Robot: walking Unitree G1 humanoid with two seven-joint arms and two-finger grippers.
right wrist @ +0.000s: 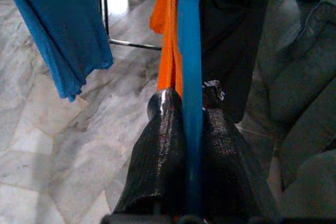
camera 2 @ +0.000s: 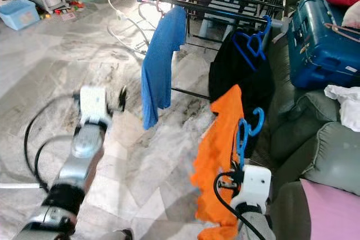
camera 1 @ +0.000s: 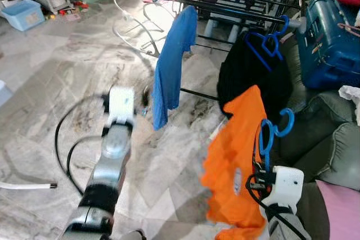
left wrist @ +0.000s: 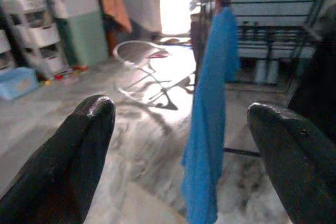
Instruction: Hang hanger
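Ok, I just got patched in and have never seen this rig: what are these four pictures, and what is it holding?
It's a walking robot with two arms. The top two pictures come from its head, looking down at a marble floor. The bottom two look along each hand's fingers. The right hand is shut on a blue hanger carrying an orange shirt. The left hand is open and empty. Ahead stands a drying rack with a blue shirt and a black garment on another hanger.

Silver arms, black joint bands, white wrist blocks; black cable loops at right wrist; textured matte black fingers [right wrist: 168, 161].
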